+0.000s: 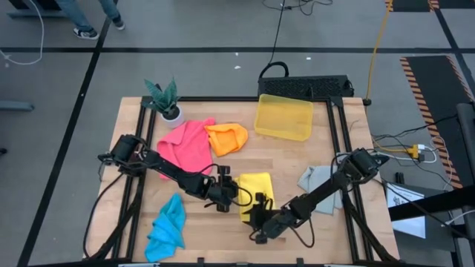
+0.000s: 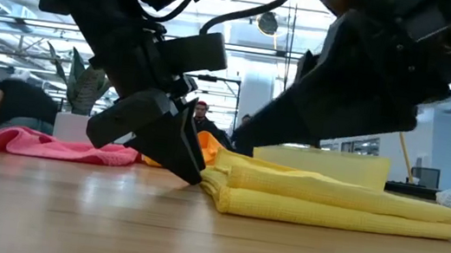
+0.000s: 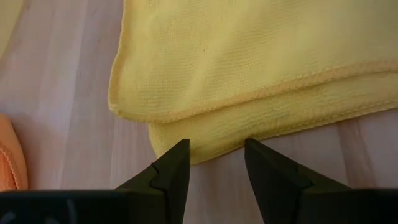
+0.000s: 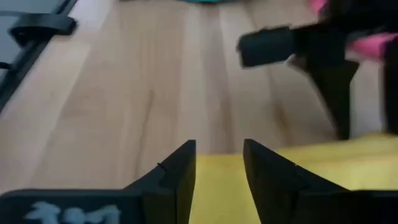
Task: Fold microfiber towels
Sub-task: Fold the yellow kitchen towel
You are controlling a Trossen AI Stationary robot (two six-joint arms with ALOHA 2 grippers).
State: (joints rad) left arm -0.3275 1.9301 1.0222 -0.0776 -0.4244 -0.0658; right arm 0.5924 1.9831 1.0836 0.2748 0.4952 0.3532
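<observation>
Yellow towel point(image 1: 257, 187) folded in layers near the table's middle, toward the near edge — soft, light, limp, likely to sag and slip out of square unless pinched at a hemmed corner or along the stacked edge. Left gripper point(image 3: 216, 163) just beside its left edge, fingers parted, nothing held. Right gripper point(image 4: 219, 163) over its near edge, fingers apart, empty. Pink towel point(image 1: 185, 144) and orange towel point(image 1: 226, 138) crumpled at far left, blue towel point(image 1: 168, 226) near left, grey towel point(image 1: 318, 182) at right — all unfolded
</observation>
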